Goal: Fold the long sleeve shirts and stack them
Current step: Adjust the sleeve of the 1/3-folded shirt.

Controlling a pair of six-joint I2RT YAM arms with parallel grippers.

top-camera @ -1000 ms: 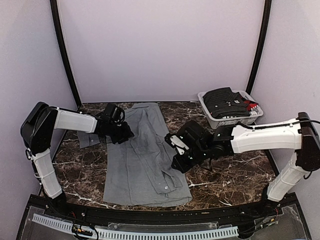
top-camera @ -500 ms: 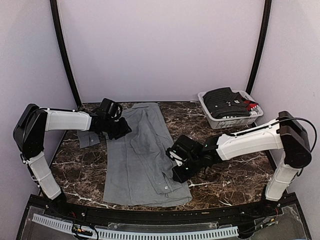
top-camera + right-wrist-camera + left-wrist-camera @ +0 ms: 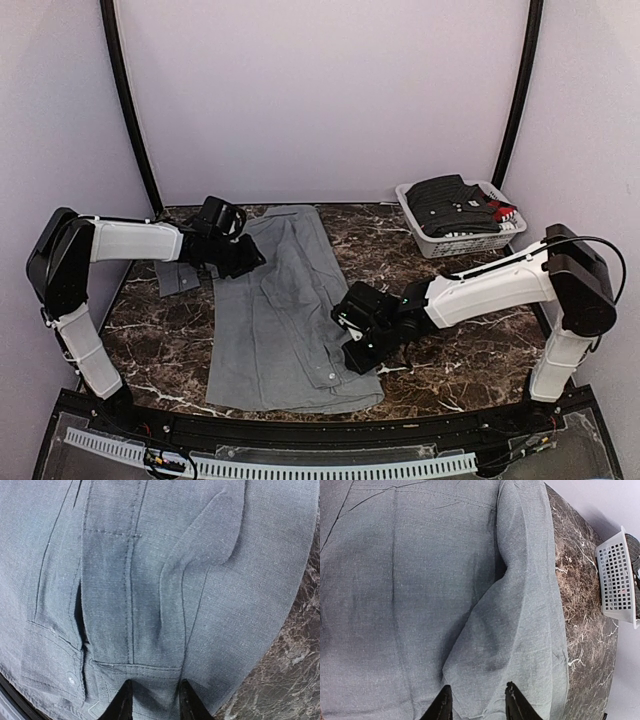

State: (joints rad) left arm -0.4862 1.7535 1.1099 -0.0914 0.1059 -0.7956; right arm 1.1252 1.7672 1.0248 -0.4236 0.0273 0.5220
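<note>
Mostly flat, creased plain grey shirt point(image 3: 275, 310), lengthwise on dark marble table point(image 3: 470, 352).

Pale lilac walls point(image 3: 320, 90) close in a dark brown marble-patterned counter point(image 3: 470, 350) veined with white. Two black curved poles point(image 3: 128, 110) point(image 3: 520, 90) rise at the back corners. The light is soft and even.

Left arm point(image 3: 130, 240) bent inward, right arm point(image 3: 490, 285) stretched low, left fingers point(image 3: 442, 707) and right fingers point(image 3: 187, 702) narrowly gapped (grip unclear)
</note>
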